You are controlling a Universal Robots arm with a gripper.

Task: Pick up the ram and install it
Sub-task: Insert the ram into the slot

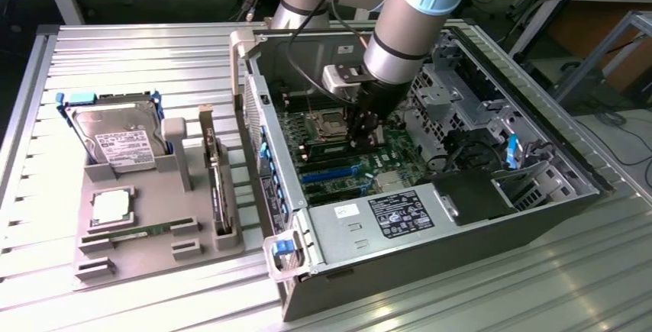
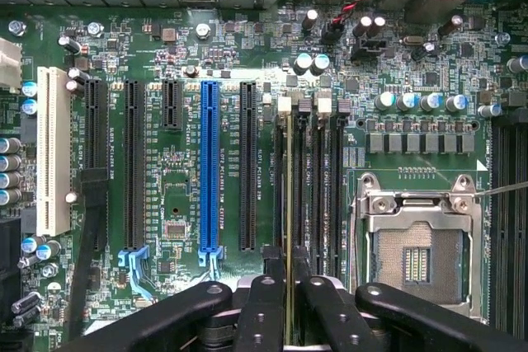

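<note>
The arm reaches down into the open computer case (image 1: 570, 175), and the end effector (image 1: 365, 135) hangs low over the motherboard (image 1: 341, 166). In the wrist view its fingers (image 2: 262, 302) are drawn narrow around the ram (image 2: 289, 319), which shows edge-on as a thin greenish strip pinched between them. So the pick-up looks done and the install step is in hand. The held stick runs parallel to the bank of black memory slots (image 2: 318, 187) that lies between the blue expansion slot (image 2: 210, 171) and the empty processor socket (image 2: 417, 257). It appears lined up with one of the slots on the side away from the socket, though I cannot tell which one. I also cannot tell whether its lower edge already touches the slot or is just above it. By my reading, seating it calls for keeping the stick upright and square to the slot along its whole length. It then needs a straight, even press so both ends go in together, since a slight tilt or sideways offset could land it on the slot wall. Out on the desk (image 1: 122, 49), the grey tray (image 1: 153, 252) carries the second ram stick (image 1: 137, 232), well apart from the case.
</note>
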